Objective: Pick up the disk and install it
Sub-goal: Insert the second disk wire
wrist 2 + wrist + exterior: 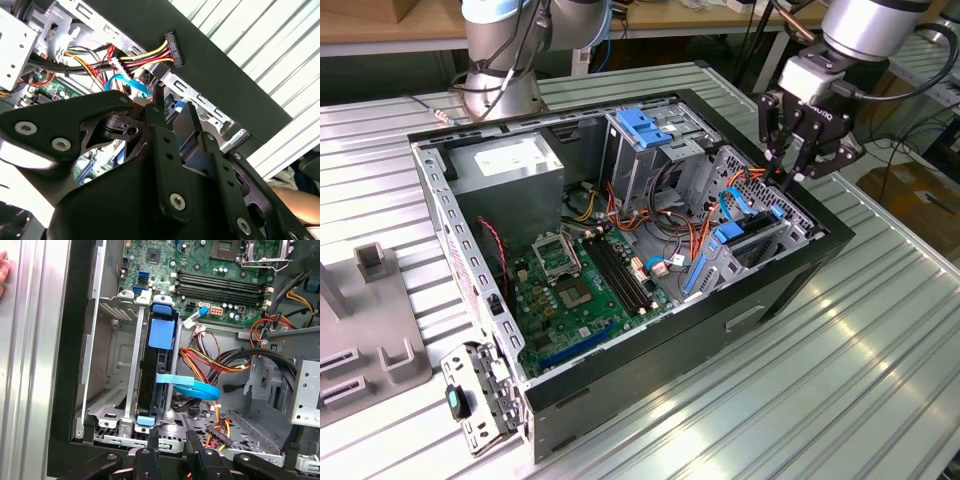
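Gripper [790, 175], its fingers close together and holding nothing, hangs just above the disk [159, 375] standing on edge in the computer case [820, 245], which lies on a ribbed metal table [880, 340].

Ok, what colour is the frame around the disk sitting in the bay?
Black, seen best in the first wrist view, on the disk in its metal bay.

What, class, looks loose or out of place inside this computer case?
A black power connector hangs unplugged against the case wall, and a blue data cable lies loose beside the disk standing edge-on in its bay.
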Available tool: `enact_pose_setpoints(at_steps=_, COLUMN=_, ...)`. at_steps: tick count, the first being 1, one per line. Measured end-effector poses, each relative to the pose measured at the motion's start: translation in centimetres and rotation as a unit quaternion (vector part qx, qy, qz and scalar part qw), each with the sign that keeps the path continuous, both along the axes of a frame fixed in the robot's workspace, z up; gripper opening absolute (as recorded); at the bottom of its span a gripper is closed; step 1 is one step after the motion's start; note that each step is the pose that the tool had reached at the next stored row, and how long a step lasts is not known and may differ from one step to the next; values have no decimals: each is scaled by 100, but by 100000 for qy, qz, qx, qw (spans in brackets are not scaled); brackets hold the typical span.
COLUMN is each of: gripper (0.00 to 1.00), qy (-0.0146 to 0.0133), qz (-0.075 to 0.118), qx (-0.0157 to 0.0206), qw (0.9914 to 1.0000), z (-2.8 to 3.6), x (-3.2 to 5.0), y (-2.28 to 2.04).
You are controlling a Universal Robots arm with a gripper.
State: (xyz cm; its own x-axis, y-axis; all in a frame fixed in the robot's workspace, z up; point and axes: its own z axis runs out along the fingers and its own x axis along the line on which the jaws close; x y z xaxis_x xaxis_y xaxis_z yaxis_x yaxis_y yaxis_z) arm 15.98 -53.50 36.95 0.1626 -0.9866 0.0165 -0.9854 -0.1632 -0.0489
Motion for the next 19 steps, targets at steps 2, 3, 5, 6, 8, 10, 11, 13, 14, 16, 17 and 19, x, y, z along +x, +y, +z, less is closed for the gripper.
enact_pose_setpoints(at_steps=2, gripper=36, qy=0, qz=1825, qx=-3, qw=99983, z=0, x=1, y=0)
enact_pose_setpoints(at_steps=3, gripper=36, qy=-1, qz=3111, qx=1, qw=99952, z=0, x=1, y=0)
enact_pose_setpoints(at_steps=5, gripper=36, qy=0, qz=5530, qx=1, qw=99847, z=0, x=2, y=0)
enact_pose_setpoints(at_steps=6, gripper=36, qy=-1, qz=7107, qx=0, qw=99747, z=0, x=2, y=0)
enact_pose_setpoints(at_steps=8, gripper=36, qy=0, qz=9016, qx=3, qw=99593, z=0, x=6, y=0)
enact_pose_setpoints(at_steps=10, gripper=36, qy=-3, qz=10849, qx=-1, qw=99410, z=0, x=8, y=0)
enact_pose_setpoints(at_steps=11, gripper=36, qy=-4, qz=11707, qx=0, qw=99312, z=0, x=9, y=0)
enact_pose_setpoints(at_steps=13, gripper=36, qy=-2, qz=14950, qx=1, qw=98876, z=0, x=12, y=0)
enact_pose_setpoints(at_steps=14, gripper=36, qy=56, qz=15544, qx=12, qw=98785, z=0, x=46, y=0)
enact_pose_setpoints(at_steps=16, gripper=36, qy=167, qz=16911, qx=22, qw=98560, z=0, x=120, y=0)
enact_pose_setpoints(at_steps=17, gripper=36, qy=170, qz=18272, qx=14, qw=98316, z=0, x=126, y=0)
enact_pose_setpoints(at_steps=19, gripper=36, qy=170, qz=20826, qx=15, qw=97807, z=-1, x=137, y=0)
